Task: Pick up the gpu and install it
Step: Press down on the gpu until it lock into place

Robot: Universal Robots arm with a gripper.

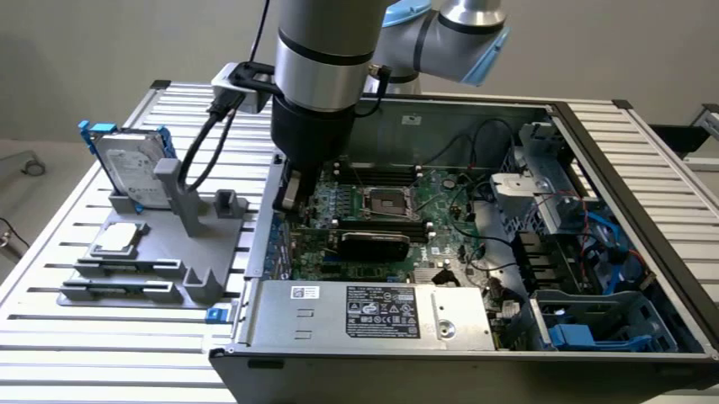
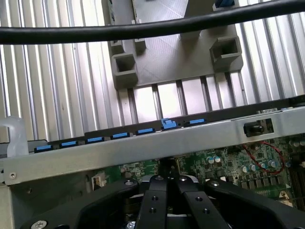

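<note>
A: Where's everything sitting?
B: Open computer case takes the table's 3 o'clock half in the exterior view. Motherboard lies flat inside, power supply at its 6 o'clock, drive cage at 3.
A: And outside the case?
B: Parts holder at 9 o'clock of it, on the table. Hard drive stands upright at the holder's 12 o'clock end; processor chip lies flat at its 9.
A: The arm?
B: Arm comes down from 12 o'clock, over the case's 9 o'clock wall.
</note>
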